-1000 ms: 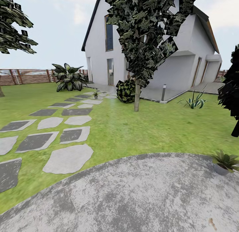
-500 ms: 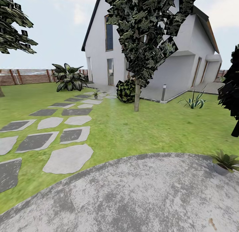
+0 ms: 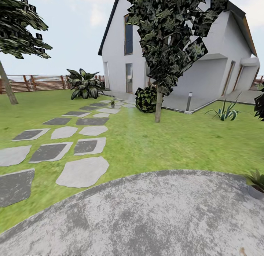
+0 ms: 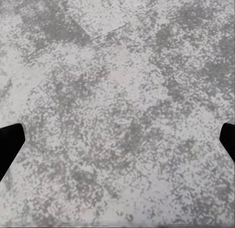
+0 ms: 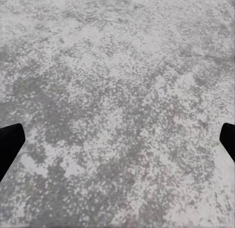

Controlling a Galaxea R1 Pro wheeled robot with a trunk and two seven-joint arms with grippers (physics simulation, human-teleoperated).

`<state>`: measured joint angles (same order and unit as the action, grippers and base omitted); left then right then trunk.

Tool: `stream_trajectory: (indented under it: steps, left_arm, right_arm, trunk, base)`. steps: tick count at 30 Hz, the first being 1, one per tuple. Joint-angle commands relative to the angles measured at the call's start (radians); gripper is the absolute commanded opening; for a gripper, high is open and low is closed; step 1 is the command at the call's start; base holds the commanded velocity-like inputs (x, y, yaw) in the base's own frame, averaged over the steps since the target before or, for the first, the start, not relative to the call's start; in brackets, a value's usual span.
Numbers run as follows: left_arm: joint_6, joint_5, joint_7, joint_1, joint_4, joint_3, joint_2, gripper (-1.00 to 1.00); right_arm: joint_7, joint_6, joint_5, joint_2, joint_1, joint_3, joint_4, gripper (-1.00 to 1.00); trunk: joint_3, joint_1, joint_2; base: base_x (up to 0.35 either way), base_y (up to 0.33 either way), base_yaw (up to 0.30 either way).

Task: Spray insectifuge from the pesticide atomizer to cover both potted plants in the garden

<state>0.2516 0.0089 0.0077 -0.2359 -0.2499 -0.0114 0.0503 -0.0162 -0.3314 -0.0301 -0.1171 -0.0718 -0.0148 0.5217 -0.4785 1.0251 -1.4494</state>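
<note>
On the left of the head view I see the brown fence point(image 3: 44, 83) and the grey stepping stones point(image 3: 82, 171), which run over the lawn point(image 3: 154, 146) toward the white house point(image 3: 190, 76). Far along this path stands one potted plant point(image 3: 112, 103), very small from here. In front of me lies the round paved patch point(image 3: 146, 215). At its right border, cut by the picture's edge, is the second potted plant point(image 3: 257, 182) in its grey pot. Low on the right there is a small reddish mark point(image 3: 242, 251) on the paving; it may be the pesticide atomizer, but I cannot tell.

Both wrist views look down on the paving. The left gripper point(image 4: 117, 144) and the right gripper point(image 5: 117, 144) are spread wide and hold nothing.

I judge I am in the searching step. Next I must turn left, away from that mark.
</note>
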Motion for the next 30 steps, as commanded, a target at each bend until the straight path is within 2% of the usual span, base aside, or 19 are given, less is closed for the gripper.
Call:
stream_trajectory:
  steps: [1,5,7,8,12,17,30]
  left_arm:
    - [0.014,0.001,0.002,-0.001,0.011,-0.005,0.000,1.00]
    - [0.029,0.003,0.002,0.000,0.024,-0.055,-0.003,1.00]
    - [0.033,0.003,-0.004,-0.001,0.026,-0.085,-0.004,1.00]
    - [0.033,0.002,-0.006,-0.001,0.027,-0.088,-0.004,1.00]
    - [0.036,-0.003,-0.014,0.000,0.027,-0.091,-0.004,1.00]
    - [0.038,-0.011,-0.015,0.001,0.028,-0.089,-0.004,1.00]
    - [0.037,-0.015,-0.018,0.000,0.032,-0.087,-0.008,1.00]
  right_arm:
    - [-0.018,-0.003,-0.003,0.001,0.000,0.002,-0.003,1.00]
    - [-0.094,-0.001,-0.003,0.003,0.000,0.004,-0.010,1.00]
    - [-0.114,0.000,-0.001,0.004,0.000,0.012,-0.014,1.00]
    - [-0.116,0.000,0.000,0.004,0.000,0.014,-0.015,1.00]
    - [-0.122,-0.001,0.003,0.005,0.000,0.039,-0.017,1.00]
    - [-0.122,-0.001,0.004,0.006,0.000,0.050,-0.017,1.00]
    - [-0.123,-0.001,0.004,0.008,0.000,0.063,-0.056,1.00]
  trunk:
    - [-0.002,0.000,-0.001]
    - [-0.006,0.000,-0.001]
    - [-0.007,0.000,-0.001]
    - [-0.008,0.000,-0.001]
    - [-0.012,0.000,-0.001]
    - [-0.017,0.000,-0.001]
    - [-0.031,0.000,-0.001]
  base:
    - [0.000,0.000,0.241]
    - [0.000,0.000,0.244]
    - [0.000,0.000,0.246]
    - [0.000,0.000,0.246]
    - [0.000,0.000,0.246]
    - [0.047,0.017,0.242]
    - [0.304,0.043,0.210]
